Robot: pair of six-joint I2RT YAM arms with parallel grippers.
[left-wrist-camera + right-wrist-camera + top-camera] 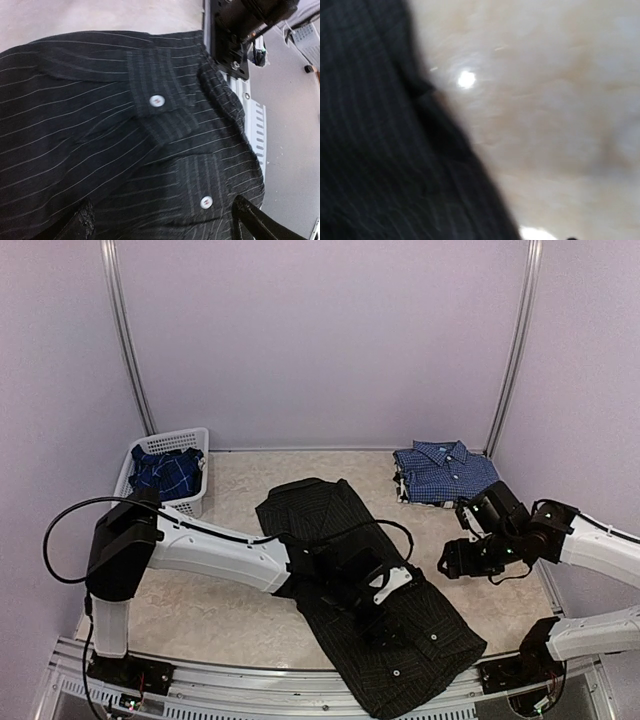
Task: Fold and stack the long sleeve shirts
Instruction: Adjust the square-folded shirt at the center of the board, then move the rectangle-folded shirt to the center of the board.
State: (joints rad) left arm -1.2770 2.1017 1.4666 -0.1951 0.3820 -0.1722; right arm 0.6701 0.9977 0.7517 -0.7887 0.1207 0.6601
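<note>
no writing, label, brand or number can be read on the pinstriped shirt point(325, 512), the checked shirt point(446, 476) or the basket point(188, 505).

Left gripper point(162, 210) spread wide, right gripper point(452, 560) hovering

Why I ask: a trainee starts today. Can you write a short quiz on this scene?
1. Fill in: the left claw above the black pinstriped cloth shirt stands ___ (open or shut).
2. True or false: the dark blue plaid shirt lies in the white plastic lattice basket.
3. Which lies folded at far right? A the black shirt; B the blue-and-white checked shirt; C the plaid shirt.
Key: 1 open; 2 true; 3 B.
</note>
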